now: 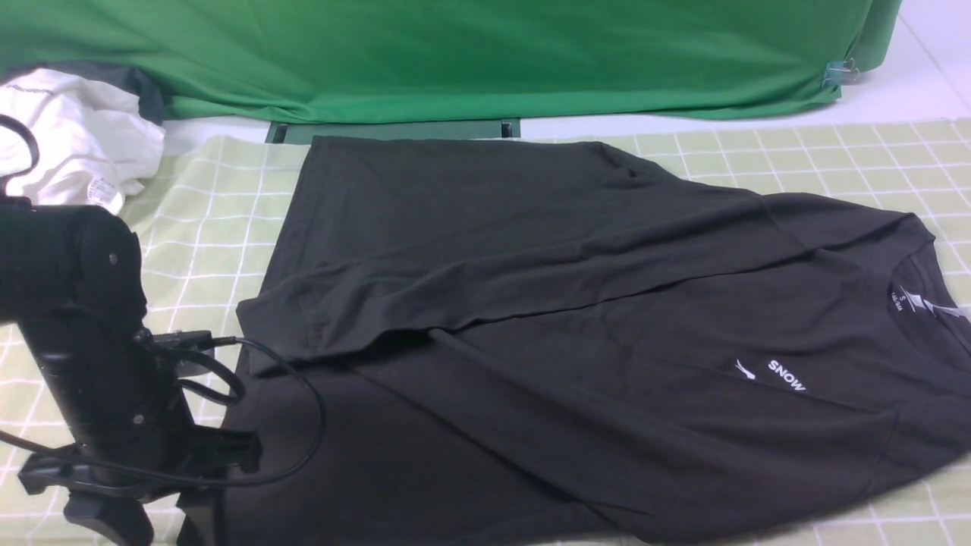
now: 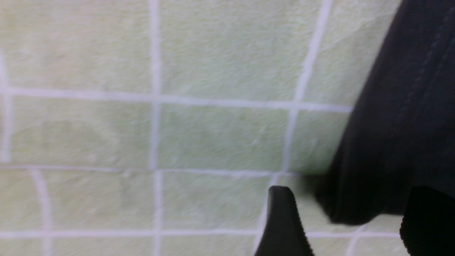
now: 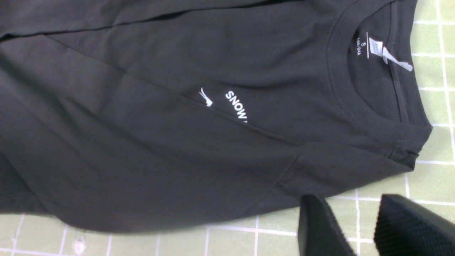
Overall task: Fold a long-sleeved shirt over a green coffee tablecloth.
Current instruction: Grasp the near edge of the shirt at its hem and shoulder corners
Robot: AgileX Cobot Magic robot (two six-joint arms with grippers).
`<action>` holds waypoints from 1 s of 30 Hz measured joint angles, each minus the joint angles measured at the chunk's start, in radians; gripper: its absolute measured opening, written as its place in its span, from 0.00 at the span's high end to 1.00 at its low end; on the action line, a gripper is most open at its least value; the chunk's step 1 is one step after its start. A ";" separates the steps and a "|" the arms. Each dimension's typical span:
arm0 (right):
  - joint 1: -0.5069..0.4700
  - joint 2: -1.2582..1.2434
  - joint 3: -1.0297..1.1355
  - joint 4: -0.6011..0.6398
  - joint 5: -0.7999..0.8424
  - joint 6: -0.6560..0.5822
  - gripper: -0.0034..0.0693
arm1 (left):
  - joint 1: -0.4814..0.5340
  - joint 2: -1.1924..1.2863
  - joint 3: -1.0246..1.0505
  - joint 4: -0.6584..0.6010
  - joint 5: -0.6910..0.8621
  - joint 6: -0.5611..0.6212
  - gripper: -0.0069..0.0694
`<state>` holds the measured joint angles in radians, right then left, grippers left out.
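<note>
Nearest, lower left of the front view: left arm (image 1: 91,341), black and bulky, with a cable (image 1: 307,425) looping over the hem end of the long-sleeved shirt (image 1: 531,303). Upper left: crumpled white garment (image 1: 76,136). Across the top: plain bright green fabric (image 1: 455,53), pinned by a metal clip (image 1: 838,73) at upper right.

Spread from centre to right edge on the green coffee tablecloth (image 1: 205,243): the shirt, collar at right, hem at left, one sleeve folded across the body.

Left gripper (image 2: 352,193): fingers spread wide, a dark shirt edge lying between them. Right gripper (image 3: 350,199): parted, empty, over bare grid cloth just beside the shoulder, below the collar in the wrist frame.
</note>
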<state>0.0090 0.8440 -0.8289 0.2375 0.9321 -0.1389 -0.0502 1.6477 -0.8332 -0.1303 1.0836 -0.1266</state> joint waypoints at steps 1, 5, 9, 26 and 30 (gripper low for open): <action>0.000 0.000 0.000 0.000 0.000 0.000 0.62 | 0.000 0.000 0.009 -0.022 -0.022 0.000 0.34; 0.000 0.000 0.000 0.000 0.000 0.000 0.62 | 0.000 0.001 0.047 -0.064 -0.089 0.002 0.34; 0.000 0.000 0.000 0.000 0.000 0.000 0.62 | 0.000 0.000 0.059 -0.068 -0.104 0.002 0.34; 0.381 0.115 0.098 0.001 -0.093 -0.161 0.57 | 0.001 -0.002 0.062 -0.106 -0.130 0.114 0.88; 0.536 0.252 0.109 0.000 -0.108 -0.229 0.46 | 0.001 -0.024 0.062 -0.115 -0.148 0.127 0.88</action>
<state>0.5451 1.0962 -0.7198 0.2374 0.8244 -0.3681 -0.0493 1.6235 -0.7710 -0.2448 0.9357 0.0000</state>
